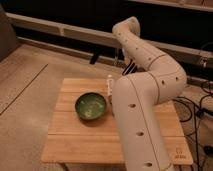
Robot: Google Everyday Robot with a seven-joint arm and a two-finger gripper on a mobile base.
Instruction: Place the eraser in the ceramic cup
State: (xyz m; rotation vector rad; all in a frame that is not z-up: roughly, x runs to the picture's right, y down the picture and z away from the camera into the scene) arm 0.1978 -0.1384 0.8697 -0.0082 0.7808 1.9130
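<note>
Wooden table: the white arm crosses its 3 o'clock side, nearest the camera. Green cup, wide and bowl-like, sits upright near table centre. Small pale object, possibly a bottle, stands at 1 o'clock from the cup, near the far edge. Gripper hangs farther out at 1 o'clock, over that far edge. Its opening and any load: cannot tell.

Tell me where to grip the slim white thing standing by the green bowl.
Probably pinch the white thing at its upper end, from above: it stands upright, with green bowl and arm flanking it. The gripper hangs behind it.
</note>
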